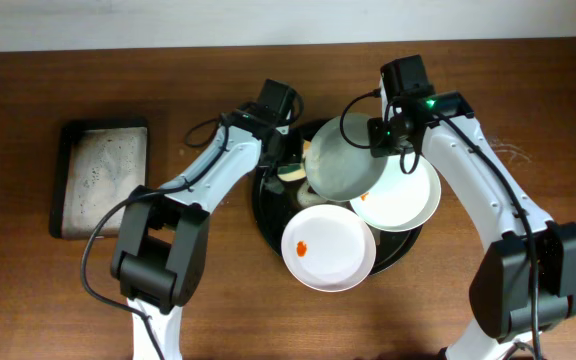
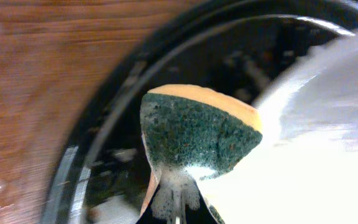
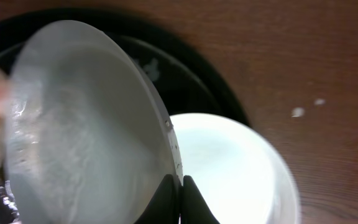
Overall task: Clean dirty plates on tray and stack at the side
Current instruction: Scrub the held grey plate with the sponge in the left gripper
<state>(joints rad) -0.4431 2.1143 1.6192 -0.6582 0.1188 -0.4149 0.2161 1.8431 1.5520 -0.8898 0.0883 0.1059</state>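
Right end effector (image 3: 180, 198) clamped on rim of tilted plate (image 3: 86, 124) over tray (image 1: 266, 215). Left end effector (image 2: 176, 208) grips sponge (image 2: 197, 134), touching that plate. Smeared plate (image 1: 328, 248) and third plate (image 1: 403, 195) lie on tray.

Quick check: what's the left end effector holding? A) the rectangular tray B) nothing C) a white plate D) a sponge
D: the left wrist view shows a green-and-yellow sponge pinched in the left end effector; the tilted plate is in the right end effector, gripped by its rim.
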